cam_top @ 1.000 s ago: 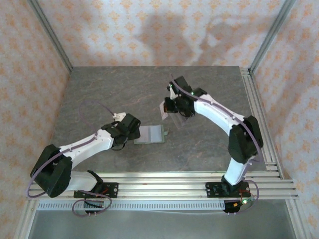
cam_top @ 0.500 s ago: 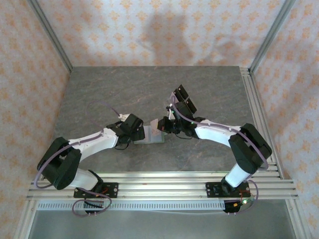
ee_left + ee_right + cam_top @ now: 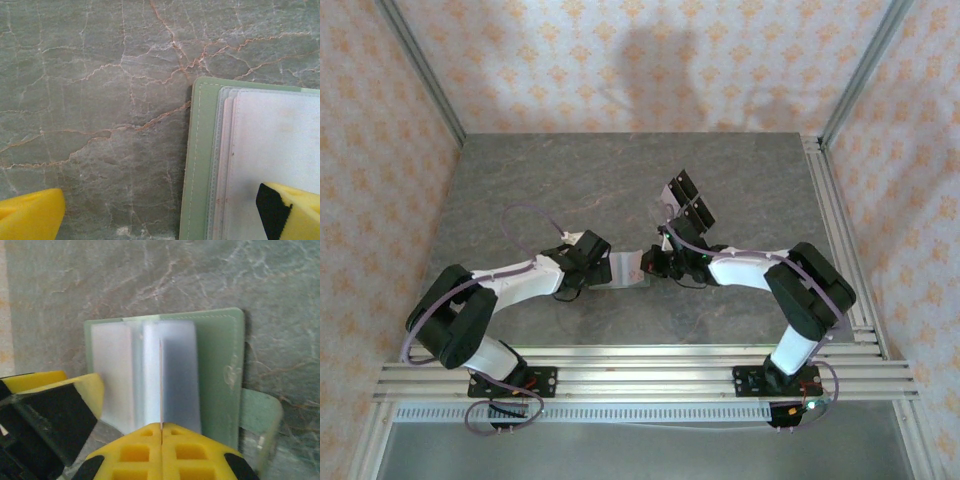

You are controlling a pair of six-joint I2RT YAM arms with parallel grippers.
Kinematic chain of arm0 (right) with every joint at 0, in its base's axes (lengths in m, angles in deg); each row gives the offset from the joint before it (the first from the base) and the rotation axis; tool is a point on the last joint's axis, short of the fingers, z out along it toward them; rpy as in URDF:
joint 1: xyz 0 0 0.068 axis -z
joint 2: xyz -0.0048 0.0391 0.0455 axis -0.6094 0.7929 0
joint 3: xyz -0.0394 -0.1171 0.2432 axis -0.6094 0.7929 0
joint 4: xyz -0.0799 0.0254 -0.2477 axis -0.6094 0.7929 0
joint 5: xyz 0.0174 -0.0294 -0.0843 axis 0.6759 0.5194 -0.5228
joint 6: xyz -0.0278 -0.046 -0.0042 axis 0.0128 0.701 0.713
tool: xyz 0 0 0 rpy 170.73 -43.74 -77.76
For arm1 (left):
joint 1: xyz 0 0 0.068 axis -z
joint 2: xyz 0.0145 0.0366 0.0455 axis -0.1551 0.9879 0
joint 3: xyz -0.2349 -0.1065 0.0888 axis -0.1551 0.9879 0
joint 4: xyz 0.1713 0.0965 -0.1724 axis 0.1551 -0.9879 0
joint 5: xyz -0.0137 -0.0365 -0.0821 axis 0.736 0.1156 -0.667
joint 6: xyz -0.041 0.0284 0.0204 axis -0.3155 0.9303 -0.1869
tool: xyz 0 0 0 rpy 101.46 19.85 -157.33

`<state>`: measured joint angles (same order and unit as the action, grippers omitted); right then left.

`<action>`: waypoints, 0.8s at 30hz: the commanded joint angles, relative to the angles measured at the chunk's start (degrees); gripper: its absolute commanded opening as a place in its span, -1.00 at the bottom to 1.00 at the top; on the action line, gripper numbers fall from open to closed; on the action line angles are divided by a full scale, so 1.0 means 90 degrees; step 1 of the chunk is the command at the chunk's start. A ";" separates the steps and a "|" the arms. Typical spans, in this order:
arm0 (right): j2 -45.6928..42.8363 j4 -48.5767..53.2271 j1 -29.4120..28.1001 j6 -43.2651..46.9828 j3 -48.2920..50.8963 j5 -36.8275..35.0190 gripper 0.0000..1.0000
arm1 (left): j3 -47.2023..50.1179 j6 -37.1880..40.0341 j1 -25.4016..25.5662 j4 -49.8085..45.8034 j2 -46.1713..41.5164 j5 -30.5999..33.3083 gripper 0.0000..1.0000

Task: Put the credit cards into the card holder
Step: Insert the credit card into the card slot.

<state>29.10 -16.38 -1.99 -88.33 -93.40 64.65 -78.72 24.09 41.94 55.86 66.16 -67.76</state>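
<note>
The card holder (image 3: 625,268) is lying open on the desk (image 3: 570,180), between the two arms. The left jaws are standing wide, one finger (image 3: 300,217) reaching over the holder's pale inside, the other over bare stone. The right jaws are pinching a credit card (image 3: 161,390) tight between them, edge-on, just above the holder's inner pockets.

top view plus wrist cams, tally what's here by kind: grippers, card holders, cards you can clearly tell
grippers: 2 (left gripper, right gripper)
card holder: 1
credit card, edge-on in the right gripper: 1 (sleeves unclear)
total: 4
</note>
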 commanded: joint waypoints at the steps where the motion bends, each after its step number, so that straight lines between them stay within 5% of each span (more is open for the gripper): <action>1: 0.0050 -0.0227 0.0080 -0.0035 0.0110 -0.0200 -1.00 | 0.0004 0.0031 0.0052 -0.0162 0.0102 0.0293 0.99; 24: 0.0023 -0.1145 0.0145 -0.0277 0.0216 0.0365 -1.00 | 0.0301 -0.0337 0.0052 -0.0479 0.0073 0.0608 0.99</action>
<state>29.51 -21.43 -0.87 -89.77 -92.50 65.92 -77.96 21.23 42.31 55.31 66.60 -64.55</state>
